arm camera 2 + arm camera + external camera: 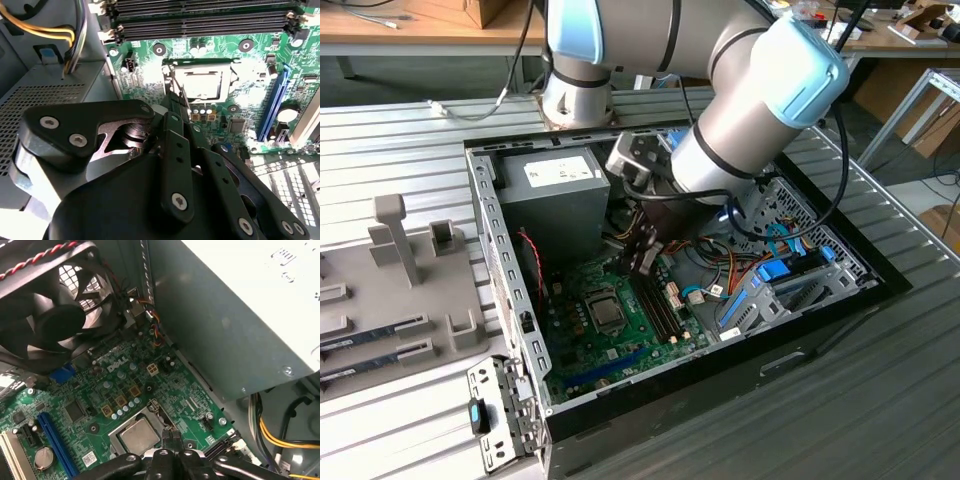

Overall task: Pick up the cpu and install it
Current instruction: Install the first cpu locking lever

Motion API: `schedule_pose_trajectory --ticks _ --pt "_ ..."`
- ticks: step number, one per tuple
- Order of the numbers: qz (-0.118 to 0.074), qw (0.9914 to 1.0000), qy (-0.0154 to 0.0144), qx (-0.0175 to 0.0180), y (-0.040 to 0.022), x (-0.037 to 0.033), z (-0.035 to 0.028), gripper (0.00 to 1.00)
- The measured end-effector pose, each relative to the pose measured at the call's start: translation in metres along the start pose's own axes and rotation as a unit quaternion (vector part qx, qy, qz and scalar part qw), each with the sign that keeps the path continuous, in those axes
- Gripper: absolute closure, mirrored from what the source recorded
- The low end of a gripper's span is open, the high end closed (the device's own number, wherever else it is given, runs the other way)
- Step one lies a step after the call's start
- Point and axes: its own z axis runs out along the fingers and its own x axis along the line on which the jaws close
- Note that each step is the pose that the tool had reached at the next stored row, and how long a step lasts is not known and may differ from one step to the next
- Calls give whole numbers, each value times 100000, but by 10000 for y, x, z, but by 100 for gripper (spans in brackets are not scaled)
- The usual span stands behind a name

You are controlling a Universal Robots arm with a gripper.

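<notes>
Computer case (pixel 510 290) lying open on a ribbed metal worktop (pixel 400 130), seen from above in the exterior view, with the robot arm reaching down into it. Claw (pixel 645 262) sits just left of the frame's centre, over the green motherboard (pixel 620 345) and beside the memory slots (pixel 660 305). Cpu (pixel 607 313), a small square with a silver-grey top, lies flat inside its socket frame (pixel 150 415) at lower centre of the board; the second wrist view shows it at upper centre (pixel 202 85), the first wrist view at lower centre (pixel 141 435). In both wrist views the fingers (pixel 172 107) meet in a narrow tip with nothing between them, just above the near edge of the socket; contact with the retention lever cannot be judged. Judged from this arrangement, the pick-up and placement appear done, since the chip already rests in the socket. Whether the frame is latched over it cannot be told. Case fan (pixel 47 320) and power supply (pixel 235 315) flank the board.
</notes>
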Motion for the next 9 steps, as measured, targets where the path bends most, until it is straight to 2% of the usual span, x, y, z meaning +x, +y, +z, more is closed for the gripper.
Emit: schedule_pose_trajectory --ticks 4,9 --pt "217 99998 434 345 -24 10 46 89" --pt "475 99994 758 620 -59 41 78 89"
